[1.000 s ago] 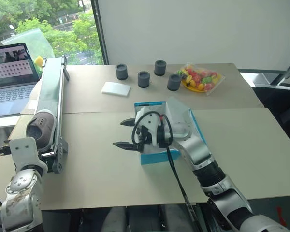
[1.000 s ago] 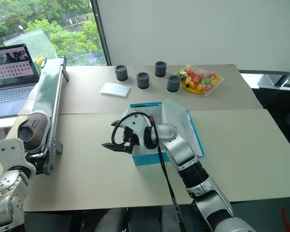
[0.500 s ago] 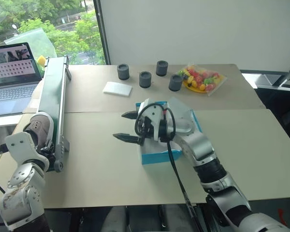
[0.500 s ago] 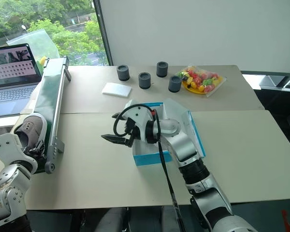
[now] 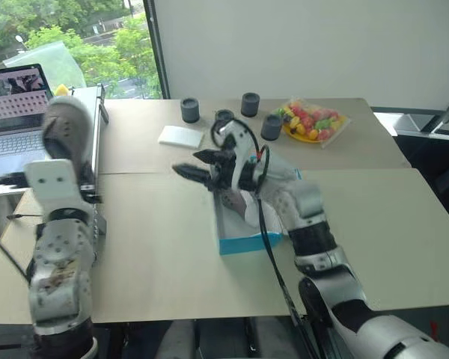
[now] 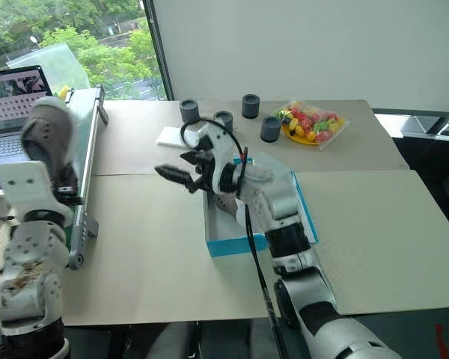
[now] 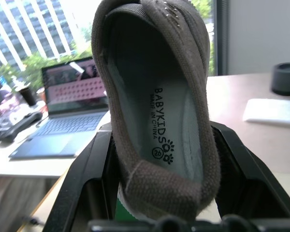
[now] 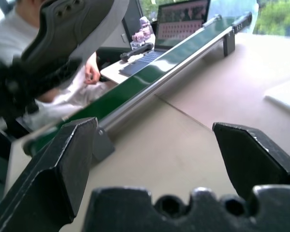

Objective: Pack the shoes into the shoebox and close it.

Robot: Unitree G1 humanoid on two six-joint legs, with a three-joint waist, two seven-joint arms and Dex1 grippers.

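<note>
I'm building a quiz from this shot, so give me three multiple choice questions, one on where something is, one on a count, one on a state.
1. Where is the grey-brown shoe?
A. In the left claw
B. On the white pad
C. Beside the laptop keyboard

2. How many dark grey cups stand on the table?
A. Two
B. Four
C. Six

3. How is the turquoise shoebox?
A. Taped shut
B. Upside down
C. Open

Answers: 1 A, the claw's fingers clamp its heel. 2 B, four stand near the far edge. 3 C, its white inside shows.
</note>
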